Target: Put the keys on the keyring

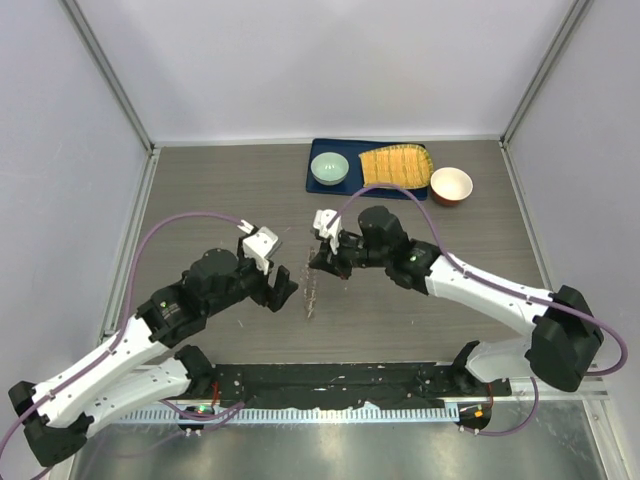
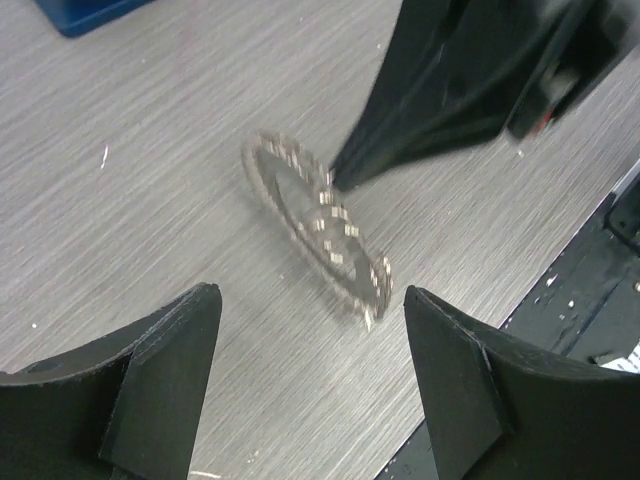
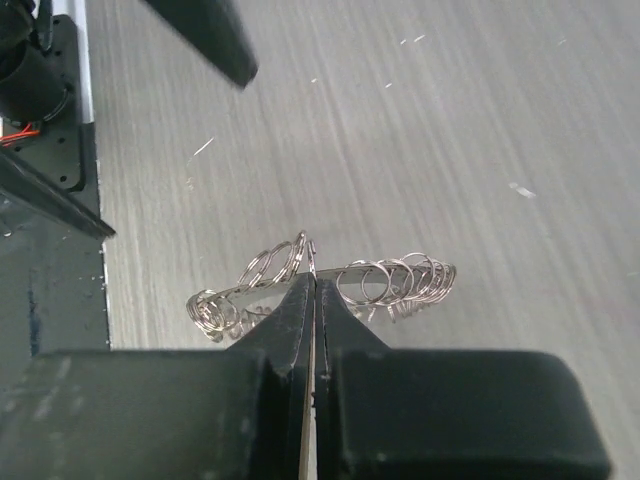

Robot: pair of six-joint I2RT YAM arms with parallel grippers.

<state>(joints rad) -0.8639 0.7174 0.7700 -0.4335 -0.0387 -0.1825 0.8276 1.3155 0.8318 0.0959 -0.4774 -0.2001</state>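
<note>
Well on the arms' side of the tray (image 1: 318, 188), the right gripper (image 3: 313, 285) clamps the keyring (image 3: 400, 280) on edge by its rim, a sound hold since it seems light, stiff and slippery, while the left gripper (image 2: 308, 295) gapes empty.

shiny metal keyring (image 3: 385, 280), matt black plastic fingers (image 2: 165, 370), grey wood-grain table (image 2: 150, 200).

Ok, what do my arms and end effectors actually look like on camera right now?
The left arm and right arm match: white links, black joint housings, a purple cable looping along each, and a white camera block at the wrist. The left end effector and right end effector each have two matte black, wedge-shaped fingers. I can read no markings.
</note>
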